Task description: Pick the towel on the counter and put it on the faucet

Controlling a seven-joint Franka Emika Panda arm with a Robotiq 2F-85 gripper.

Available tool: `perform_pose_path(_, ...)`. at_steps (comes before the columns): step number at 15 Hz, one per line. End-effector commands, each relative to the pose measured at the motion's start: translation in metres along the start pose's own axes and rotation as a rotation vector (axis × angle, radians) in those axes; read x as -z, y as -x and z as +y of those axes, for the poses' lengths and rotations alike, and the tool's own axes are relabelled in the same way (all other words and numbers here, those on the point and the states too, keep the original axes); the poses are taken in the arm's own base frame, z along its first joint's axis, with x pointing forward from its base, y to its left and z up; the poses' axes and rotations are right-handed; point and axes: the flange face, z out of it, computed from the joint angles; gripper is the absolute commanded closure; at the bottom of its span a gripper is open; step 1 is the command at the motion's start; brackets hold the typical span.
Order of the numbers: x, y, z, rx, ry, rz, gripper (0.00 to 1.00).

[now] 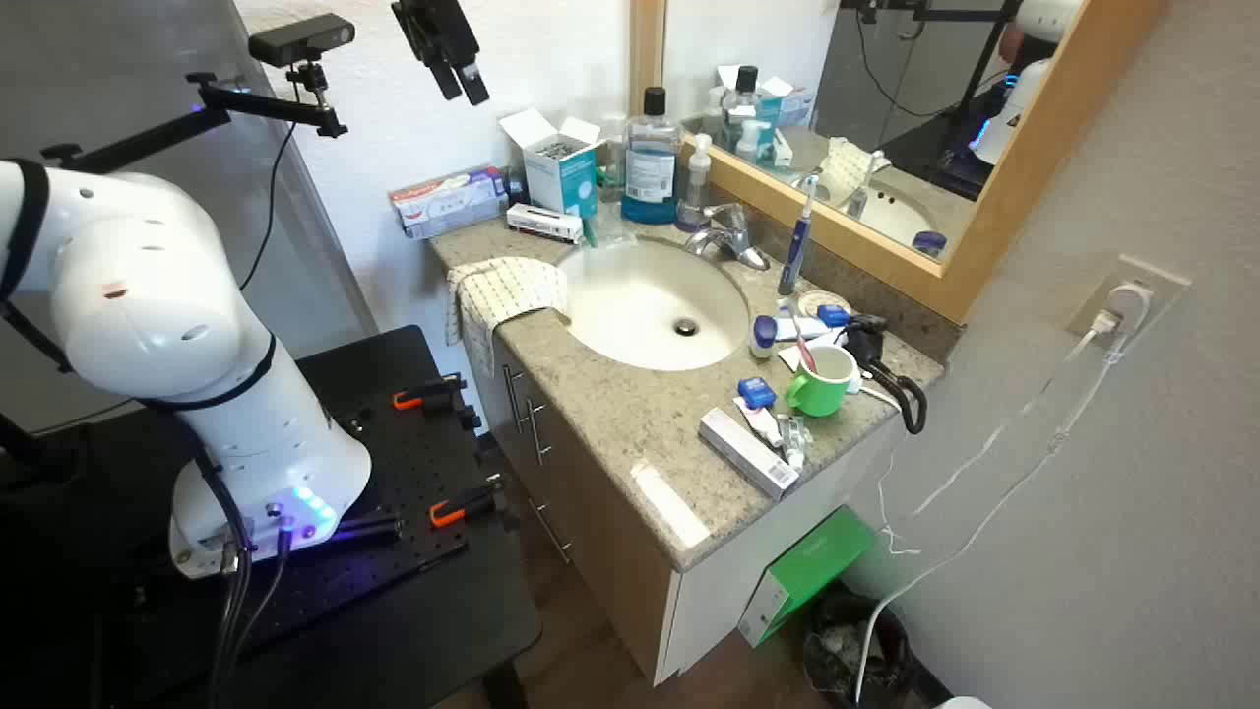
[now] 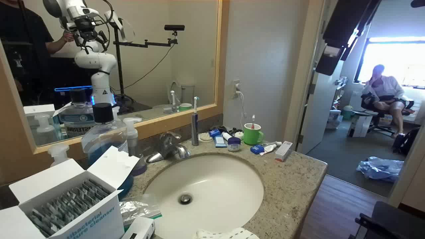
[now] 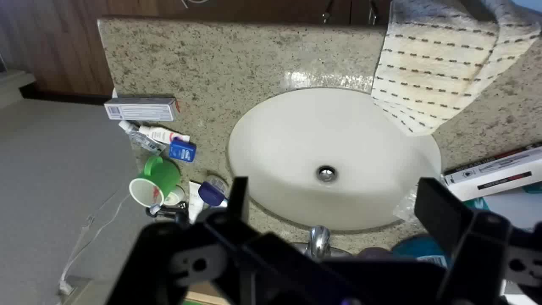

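On the speckled stone desk [image 1: 600,404]: a cream cloth towel [image 3: 440,80], patterned with rows of dark dashes, lies at the upper right of the wrist view, one corner reaching over the oval white sink [image 3: 288,140]. Left of center in an exterior view, it drapes over the desk's edge.
Curved chrome faucet [image 2: 169,147]: at the sink's rim, bottom center of the wrist view, apart from the towel.
White robot arm [image 1: 187,295]: at the left of an exterior view. Its black jaws stand wide apart along the bottom of the wrist view and hang near the top of both exterior views, above desk height.
Bright green mug [image 1: 819,392]: upright, right of center in both exterior views, holding a red-and-white toothbrush [image 2: 253,119], a slim white carton [image 1: 748,453] near it.
Blue electric toothbrush [image 1: 793,256]: standing on end near the faucet in both exterior views.
Clear mouthwash bottle [image 1: 650,167]: black-capped, holding blue liquid, near an open white-and-teal box [image 1: 561,177] packed with sachets [image 2: 71,202].
Wood-framed mirror [image 2: 196,63]: at the upper left of an exterior view, reflecting the arm and a person in dark clothing [image 2: 28,39].
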Motion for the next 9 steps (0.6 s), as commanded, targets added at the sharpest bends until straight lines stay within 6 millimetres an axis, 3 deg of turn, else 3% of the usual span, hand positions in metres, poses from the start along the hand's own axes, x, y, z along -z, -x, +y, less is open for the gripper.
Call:
perform_pose_path(1,0.001,0.0,0.0,0.0,0.0,-0.001,0.0)
perform_pose_path(5,-0.015,-0.011,-0.022,0.105,0.019,-0.015,0.0)
perform_pose_path(9,-0.043,-0.022,-0.05,0.323,0.012,-0.028,0.0)
